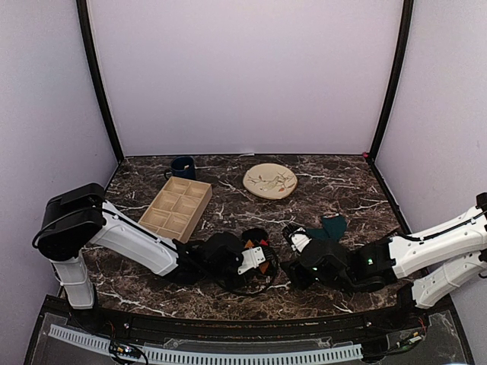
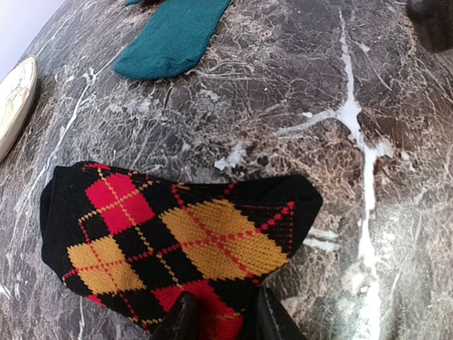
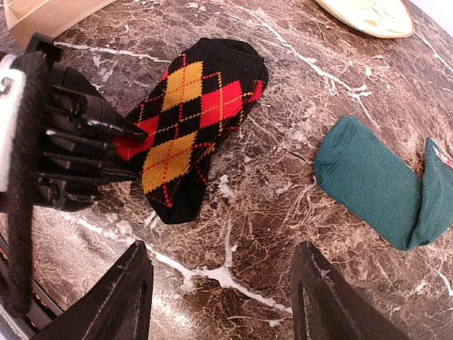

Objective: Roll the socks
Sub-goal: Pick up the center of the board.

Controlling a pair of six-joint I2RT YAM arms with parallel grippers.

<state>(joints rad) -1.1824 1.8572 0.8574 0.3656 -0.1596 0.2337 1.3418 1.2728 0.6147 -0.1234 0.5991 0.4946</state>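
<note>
The left fingers (image 2: 182,320) sit low over the dark marble bench (image 2: 354,184) and straddle the near end of the argyle sock (image 2: 177,237). A red diamond of the fabric lies in the gap between the two tips. They stand partly closed on either side of that edge, but I cannot tell whether they actually press the cloth. Ahead of these fingers the rest of the sock lies flat on the bench, black with red and orange-yellow diamonds, spreading mostly to their front left. Farther ahead, well apart from it, the teal sock (image 2: 173,35) also lies flat. The rim of a pale plate (image 2: 14,95) shows far off to their left.

The right fingers (image 3: 134,294) are spread wide with only bare bench between them, and they hold nothing. The argyle sock lies ahead and to the left of them, near but apart. The teal sock lies ahead and to their right, with a second teal layer at its far end.

In the top view the two sets of fingers point at each other, close together. The teal sock is just behind the right ones. A wooden compartment tray (image 1: 176,207) and a dark mug (image 1: 183,167) stand well beyond the left fingers.
</note>
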